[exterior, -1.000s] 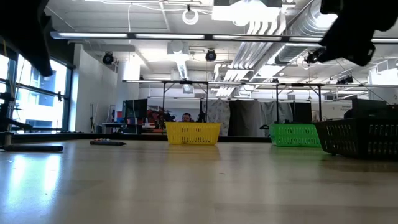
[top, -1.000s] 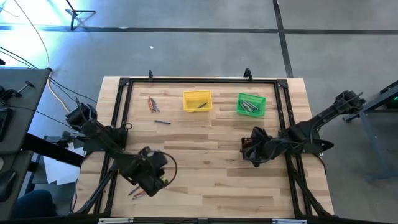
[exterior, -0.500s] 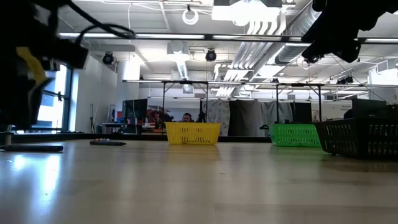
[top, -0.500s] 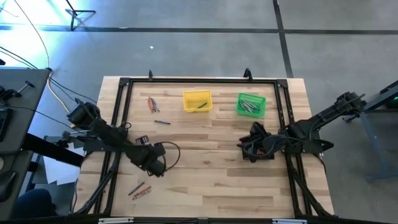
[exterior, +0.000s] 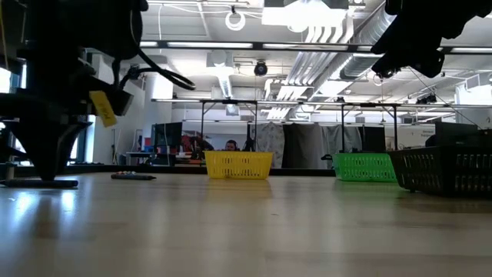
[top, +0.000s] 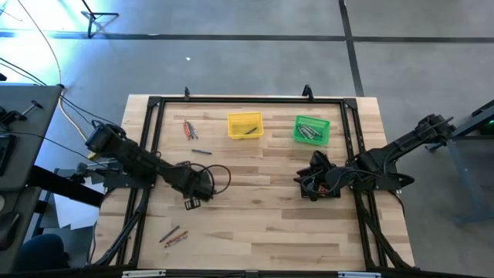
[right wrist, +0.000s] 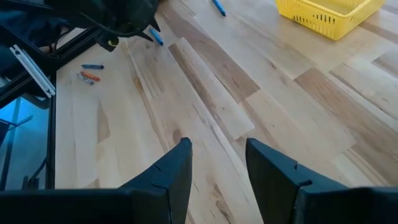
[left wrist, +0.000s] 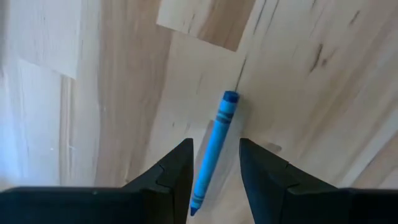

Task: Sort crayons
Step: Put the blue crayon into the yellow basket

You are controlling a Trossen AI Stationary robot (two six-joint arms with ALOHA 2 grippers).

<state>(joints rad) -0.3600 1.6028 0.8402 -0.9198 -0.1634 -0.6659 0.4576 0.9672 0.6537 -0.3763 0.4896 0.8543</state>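
My left gripper (top: 194,193) points down over the table's left middle and is part open over a blue crayon (left wrist: 214,149), also seen in the right wrist view (right wrist: 155,37). Loose crayons lie flat on the table. A small group (top: 174,235) is near the left front, another group (top: 189,129) is at the far left, and a single blue one (top: 201,152) is close by. My right gripper (right wrist: 217,165) hangs open above the table beside the black bin (top: 307,179), with nothing between its fingers. My left gripper has the blue crayon's near end (left wrist: 200,193) beneath its two fingers, which come from above and point down. The crayon lies flat on the table beneath the open fingertips.
A yellow bin (top: 245,125) and a green bin (top: 312,130) with grey sticks in it stand along the far edge. A black frame (top: 154,104) runs round the table. The middle and front of the wooden top lie bare.
My left gripper has gone from the crayon group at the left front toward the far edge and slightly right. It has sunk lower and rolled at the wrist. My right arm has kept still.
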